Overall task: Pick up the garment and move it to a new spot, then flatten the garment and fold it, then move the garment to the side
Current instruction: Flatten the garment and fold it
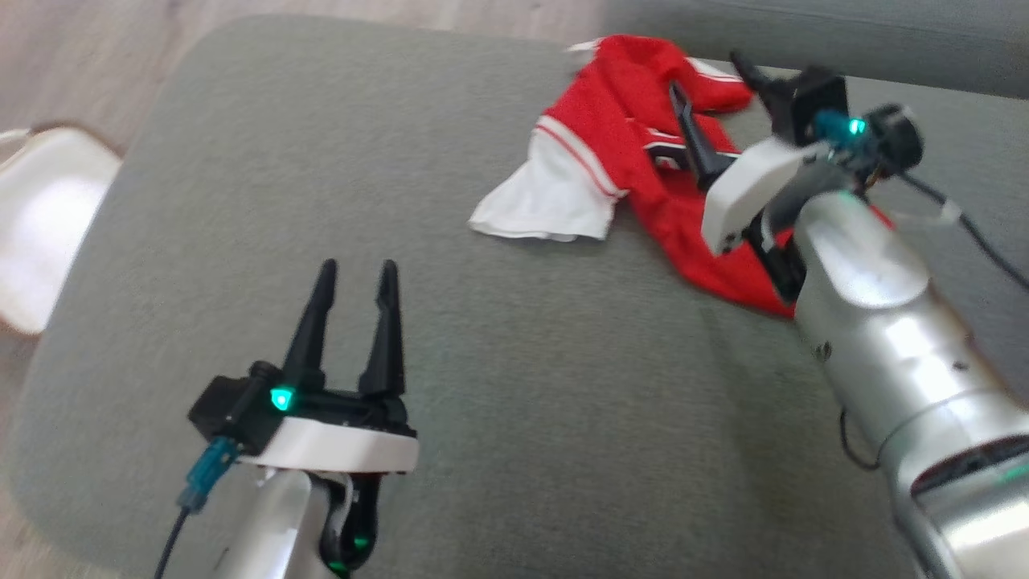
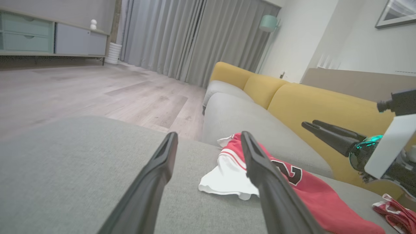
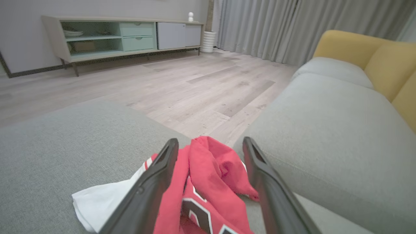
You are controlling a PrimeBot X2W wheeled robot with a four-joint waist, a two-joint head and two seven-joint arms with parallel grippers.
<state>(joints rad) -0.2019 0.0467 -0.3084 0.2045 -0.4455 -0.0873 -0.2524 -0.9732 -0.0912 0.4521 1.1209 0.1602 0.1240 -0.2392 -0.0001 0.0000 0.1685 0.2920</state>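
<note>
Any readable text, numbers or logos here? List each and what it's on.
"2": black, white-edged digit on the red jersey, left wrist view; a finger of the left gripper hides anything beside it.
Right wrist view: jersey print cropped, unreadable.
Head view: jersey print blurred, unreadable.

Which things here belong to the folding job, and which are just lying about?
For the job: jersey, left gripper, right gripper, grey cushion under the jersey.
Just about: white chair, yellow sofa, cabinet, lamp.
</note>
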